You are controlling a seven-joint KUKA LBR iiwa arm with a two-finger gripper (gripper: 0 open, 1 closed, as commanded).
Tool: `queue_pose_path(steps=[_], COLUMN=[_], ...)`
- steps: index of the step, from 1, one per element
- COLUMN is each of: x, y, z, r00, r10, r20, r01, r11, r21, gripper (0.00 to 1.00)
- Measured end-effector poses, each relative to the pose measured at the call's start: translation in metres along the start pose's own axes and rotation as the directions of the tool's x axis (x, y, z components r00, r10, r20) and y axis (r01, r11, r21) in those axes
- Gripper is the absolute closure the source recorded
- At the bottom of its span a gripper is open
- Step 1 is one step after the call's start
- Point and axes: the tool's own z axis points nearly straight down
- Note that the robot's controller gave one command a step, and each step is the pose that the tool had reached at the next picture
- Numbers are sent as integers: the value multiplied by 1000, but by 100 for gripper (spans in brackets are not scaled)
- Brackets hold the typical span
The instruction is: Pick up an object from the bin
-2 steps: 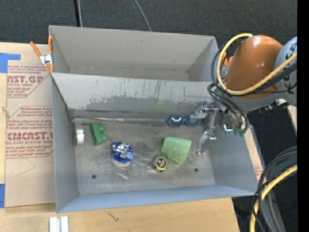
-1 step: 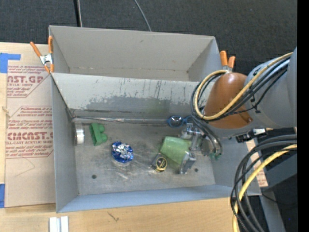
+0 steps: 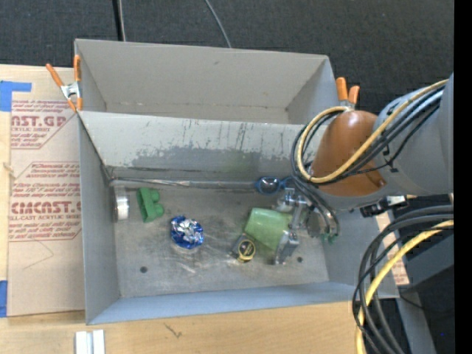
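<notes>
Down low in the right part of the bin (image 3: 199,87), the pincer (image 3: 289,245) sits at floor level; its metal parts crowd together from this angle, so I cannot tell whether it is open or closed, nor whether it has hold of anything. Touching it on the side facing the middle of the bin lies a pale green thing (image 3: 265,227), perhaps a small cup tipped over. This is the nearest pick, and the coming move seems to turn on it lying hard against the pincer rather than plainly inside it. Its shape looks blocky from here and I cannot make out a clear long axis. Just below the green thing, nearly touching its lower corner, is a small round black-and-gold thing (image 3: 245,249), which could get nudged or caught in a grip. A blue ring (image 3: 267,185) lies near the back wall, just above the pincer and close under the orange cover (image 3: 346,153) of the wrist. Farther off, well apart, are a crumpled blue-and-white ball (image 3: 186,232), then a green block (image 3: 153,205) with a silver cylinder (image 3: 122,207) beside it at the far left. None of those three stands in the way.
</notes>
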Motion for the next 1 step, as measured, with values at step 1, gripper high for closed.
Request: queue_pose_path(steps=[1], x=[12], y=[-14], z=[-134], r00=[999], r10=[-36], r20=[9], r01=[36], r11=[999], r21=[2], gripper=[100])
